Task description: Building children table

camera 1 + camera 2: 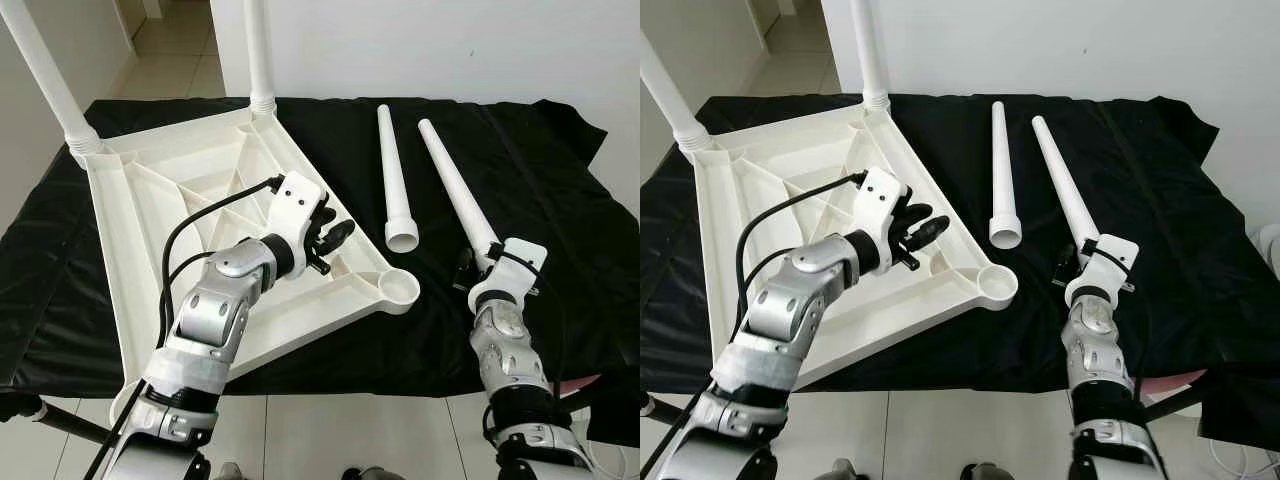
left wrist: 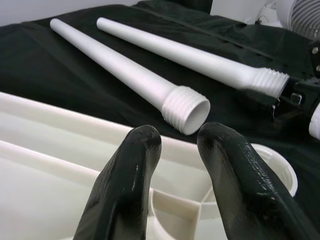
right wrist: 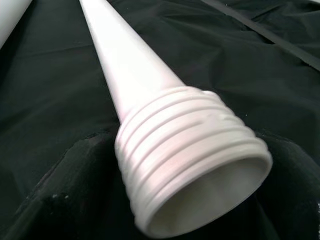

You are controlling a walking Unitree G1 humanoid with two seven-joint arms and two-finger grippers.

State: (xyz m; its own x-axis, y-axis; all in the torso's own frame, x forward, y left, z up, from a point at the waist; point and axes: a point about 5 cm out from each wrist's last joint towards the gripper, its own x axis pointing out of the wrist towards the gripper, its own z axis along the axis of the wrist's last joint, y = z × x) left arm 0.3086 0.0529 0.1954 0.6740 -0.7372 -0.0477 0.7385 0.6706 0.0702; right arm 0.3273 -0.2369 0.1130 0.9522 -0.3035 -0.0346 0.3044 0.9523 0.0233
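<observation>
The right gripper (image 1: 478,268) closes its black fingers around the ribbed, threaded end of a smooth white tapered leg (image 1: 455,188) lying on black cloth (image 1: 560,200). The left gripper (image 1: 335,238) hovers slightly parted, empty, over the upturned ribbed plastic tabletop (image 1: 200,200) near its round corner socket (image 1: 400,290). Another leg (image 1: 394,180) lies alongside.
</observation>
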